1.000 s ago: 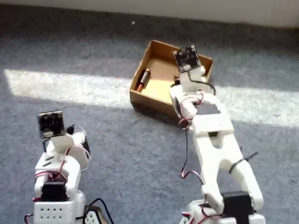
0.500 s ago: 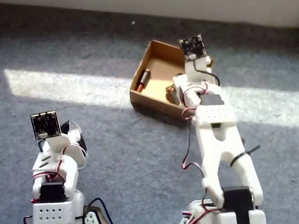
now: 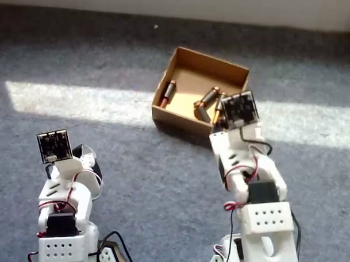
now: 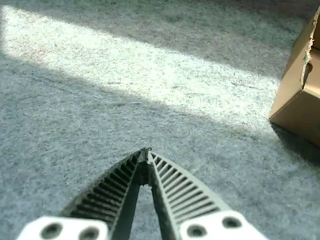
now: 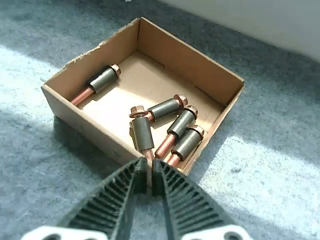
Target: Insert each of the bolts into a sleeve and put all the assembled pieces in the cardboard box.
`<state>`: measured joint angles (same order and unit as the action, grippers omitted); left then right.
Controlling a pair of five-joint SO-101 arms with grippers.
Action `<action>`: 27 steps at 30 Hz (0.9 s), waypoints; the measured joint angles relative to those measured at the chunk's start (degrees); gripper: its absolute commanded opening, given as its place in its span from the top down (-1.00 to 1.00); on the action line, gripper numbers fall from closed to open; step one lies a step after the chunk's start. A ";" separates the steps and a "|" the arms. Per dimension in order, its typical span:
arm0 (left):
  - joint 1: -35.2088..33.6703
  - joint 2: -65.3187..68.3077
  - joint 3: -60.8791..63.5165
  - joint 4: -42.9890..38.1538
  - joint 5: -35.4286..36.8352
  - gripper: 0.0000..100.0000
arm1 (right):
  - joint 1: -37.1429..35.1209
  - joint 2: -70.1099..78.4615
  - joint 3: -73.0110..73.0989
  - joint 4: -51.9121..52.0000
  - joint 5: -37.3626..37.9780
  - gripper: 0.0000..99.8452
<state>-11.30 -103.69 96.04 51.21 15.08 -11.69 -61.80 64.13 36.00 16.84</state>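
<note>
Five sleeved bolts (image 5: 181, 122) lying inside cardboard box (image 5: 186, 62), right gripper (image 5: 146, 167) clenched, empty, near box, left gripper (image 4: 146, 157) clenched, empty, over carpet (image 4: 100, 75).

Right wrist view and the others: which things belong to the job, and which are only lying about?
Belong to the job:
cardboard box
five assembled pieces inside it, each a bolt in a sleeve
right gripper, shut, near the box
left gripper, shut, away from the box

Only surroundings:
grey carpet
pale wall behind the box
</note>
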 measured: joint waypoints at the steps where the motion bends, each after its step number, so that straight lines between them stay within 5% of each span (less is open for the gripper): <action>1: 0.00 0.00 0.00 0.00 0.00 0.94 | 0.00 -3.87 3.16 0.00 0.00 0.99; 11: 0.00 0.00 0.00 1.49 0.00 0.94 | 0.18 -40.44 29.10 3.78 0.00 0.99; 20: 0.00 0.00 0.00 10.46 0.00 0.94 | 5.63 -42.02 31.56 7.03 -14.24 0.99; 27: 0.00 0.00 0.00 16.97 0.00 0.94 | 7.21 -42.46 31.56 17.14 -15.65 0.99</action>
<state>-11.30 -103.69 96.04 68.18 15.08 -4.48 -104.26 95.69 53.14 1.19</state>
